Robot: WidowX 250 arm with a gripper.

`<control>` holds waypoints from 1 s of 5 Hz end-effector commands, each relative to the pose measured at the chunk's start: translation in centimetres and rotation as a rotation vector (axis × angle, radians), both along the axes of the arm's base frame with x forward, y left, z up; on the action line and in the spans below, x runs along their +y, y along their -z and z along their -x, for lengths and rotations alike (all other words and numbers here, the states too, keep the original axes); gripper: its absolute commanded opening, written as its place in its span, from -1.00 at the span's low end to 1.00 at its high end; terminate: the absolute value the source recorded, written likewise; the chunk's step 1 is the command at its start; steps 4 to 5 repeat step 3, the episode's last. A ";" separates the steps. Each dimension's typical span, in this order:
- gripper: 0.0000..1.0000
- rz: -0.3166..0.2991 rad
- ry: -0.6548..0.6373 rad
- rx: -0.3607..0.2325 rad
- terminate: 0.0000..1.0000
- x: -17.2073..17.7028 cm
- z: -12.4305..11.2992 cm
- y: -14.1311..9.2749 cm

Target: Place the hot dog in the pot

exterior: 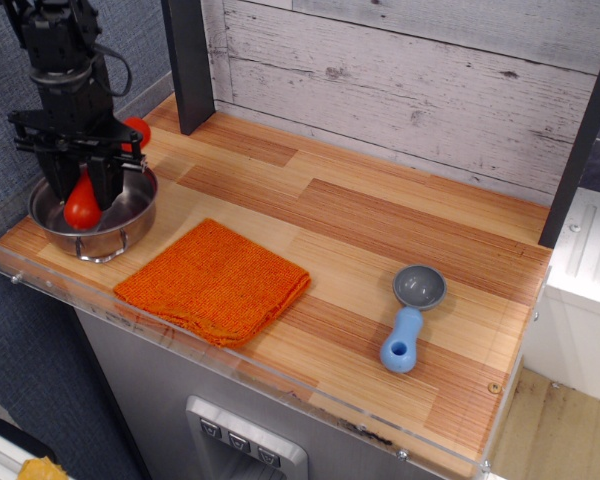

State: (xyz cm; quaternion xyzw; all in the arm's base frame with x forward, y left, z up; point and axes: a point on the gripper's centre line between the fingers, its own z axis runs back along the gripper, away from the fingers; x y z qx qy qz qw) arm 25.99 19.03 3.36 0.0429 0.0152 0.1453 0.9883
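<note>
The black gripper (80, 185) was seen lowered over the small round shiny stainless-steel pot (130, 215) at the left end of the light wooden plank surface (380, 240), its fingers pinched on the smooth glossy red plastic hot dog (81, 205). The hot dog was held tilted, with its lower rounded end down inside the pot's rim and its upper end showing as a red patch behind the gripper's right side; whether the lower end touched the pot's bottom could not be told. The pot was partly hidden by the gripper, and one thin wire loop handle was seen at its front. An orange woven cloth (215, 282) lay flat just beside the pot, toward the front edge. A grey-and-blue plastic scoop (411, 318) lay well apart from both, to the right, its grey bowl pointing toward the whitewashed plank wall (430, 80).
</note>
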 end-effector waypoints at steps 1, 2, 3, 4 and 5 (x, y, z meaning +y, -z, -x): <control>1.00 -0.040 0.030 -0.039 -1.00 -0.9 0.3 -1.7; 1.00 -0.068 0.075 -0.085 -1.00 -2.4 -0.2 -4.6; 1.00 -0.060 0.115 -0.159 1.00 -5.5 -1.0 -8.1; 1.00 -0.060 0.115 -0.159 1.00 -5.5 -1.0 -8.1; 1.00 -0.060 0.115 -0.159 1.00 -5.5 -1.0 -8.1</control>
